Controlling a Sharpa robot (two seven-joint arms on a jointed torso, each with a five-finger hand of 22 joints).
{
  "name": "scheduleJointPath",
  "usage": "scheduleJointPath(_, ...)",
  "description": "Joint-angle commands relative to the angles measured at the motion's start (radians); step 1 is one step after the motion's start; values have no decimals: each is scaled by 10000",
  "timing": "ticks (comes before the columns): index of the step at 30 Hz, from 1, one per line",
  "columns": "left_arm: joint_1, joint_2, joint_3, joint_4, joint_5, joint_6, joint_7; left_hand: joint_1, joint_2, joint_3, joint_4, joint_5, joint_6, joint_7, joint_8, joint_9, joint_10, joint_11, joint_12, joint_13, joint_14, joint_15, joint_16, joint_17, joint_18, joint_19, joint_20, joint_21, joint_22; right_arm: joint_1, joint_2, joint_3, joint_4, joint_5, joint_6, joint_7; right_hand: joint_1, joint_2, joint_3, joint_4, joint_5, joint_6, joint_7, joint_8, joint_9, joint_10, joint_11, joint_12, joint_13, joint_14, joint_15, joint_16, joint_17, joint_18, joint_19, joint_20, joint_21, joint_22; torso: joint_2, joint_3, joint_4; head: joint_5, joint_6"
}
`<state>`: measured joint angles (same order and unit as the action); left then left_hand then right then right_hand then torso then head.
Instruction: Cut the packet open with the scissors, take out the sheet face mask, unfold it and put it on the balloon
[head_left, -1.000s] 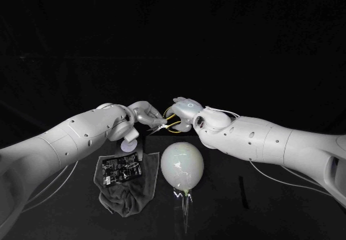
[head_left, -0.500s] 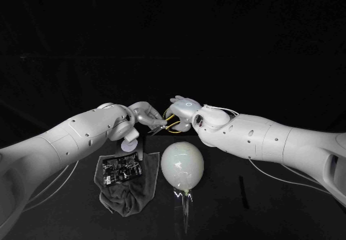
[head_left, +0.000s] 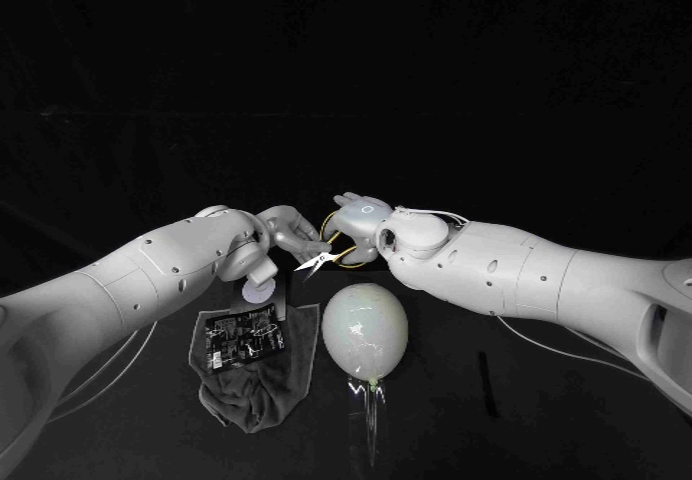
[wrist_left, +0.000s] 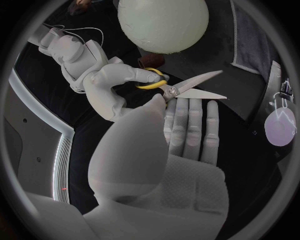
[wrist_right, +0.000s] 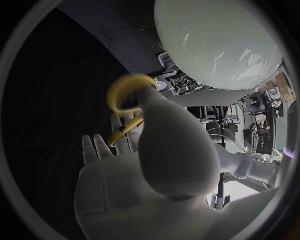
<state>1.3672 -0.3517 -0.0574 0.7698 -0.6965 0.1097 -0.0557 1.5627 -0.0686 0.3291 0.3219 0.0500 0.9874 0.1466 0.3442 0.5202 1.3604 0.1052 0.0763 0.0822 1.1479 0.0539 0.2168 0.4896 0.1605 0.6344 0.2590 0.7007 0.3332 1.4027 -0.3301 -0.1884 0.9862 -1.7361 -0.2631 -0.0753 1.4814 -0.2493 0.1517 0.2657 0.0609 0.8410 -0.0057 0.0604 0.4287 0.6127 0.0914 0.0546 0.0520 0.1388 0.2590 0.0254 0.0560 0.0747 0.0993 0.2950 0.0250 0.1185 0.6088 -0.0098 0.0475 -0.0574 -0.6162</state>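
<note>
Table (head_left: 462, 440), black, bearing all task items close before both arms, within easy reach. Grey cloth (head_left: 267, 390) spread on left side, probably as padding to ease pickup of flat packet (head_left: 242, 338), lying dark on top of it and not yet lifted. Pale balloon (head_left: 365, 320) just beside cloth, resting lengthwise with narrow end toward robot, well placed for later draping of mask. Small round pale disc (head_left: 257, 292) just beyond cloth, purpose unclear. Beyond balloon and above table, right hand (head_left: 361, 220) and left hand (head_left: 289, 235) close together, apparently readying scissors (head_left: 320, 258) ahead of any cut. Scissors held in air by right hand, a finger hooked through yellow handle loop (wrist_left: 149, 86), blades parted and pointing toward left hand. Left-hand fingers (wrist_left: 190, 125) stretched straight, side by side, flat beneath blades, pinching scissors near pivot against thumb.
</note>
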Motion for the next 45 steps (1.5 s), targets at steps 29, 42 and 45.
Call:
scheduleJointPath(29,-21,84,-30,-109,3,-339,-1078,-230,88,2034,-1787,-21,-78,-7,73,191,334,-281,27,62,78,-19,-11,57,145,-135,42,242,147,84,172,28,-34,-372,-374,255,457,397,1450,2,-70,-237,798,756,-744,2538,-588,306,133,1547,-1230,402,376,-144,132,9,9,-106,-6,5,-5,-5,6)
scheduleJointPath(42,-15,46,-29,-40,110,-503,-1006,-332,83,2136,-1858,-22,-91,-1,72,256,316,-274,22,82,61,-9,-31,84,146,-179,44,306,190,84,76,28,23,-23,-776,356,494,444,1862,-287,-70,-167,898,692,-891,2693,-561,124,123,1624,-1345,361,359,-149,260,12,41,-58,-1,13,-3,12,11)
scheduleJointPath(45,-14,37,-29,-27,112,-516,-1007,-346,84,2148,-1865,-22,-91,-2,73,264,319,-274,24,85,62,-9,-32,88,146,-183,44,314,195,84,32,28,44,9,-780,348,478,441,1916,-330,-71,-138,921,690,-911,2732,-539,116,123,1686,-1362,370,370,-147,294,11,50,-44,-4,5,-3,-2,14)
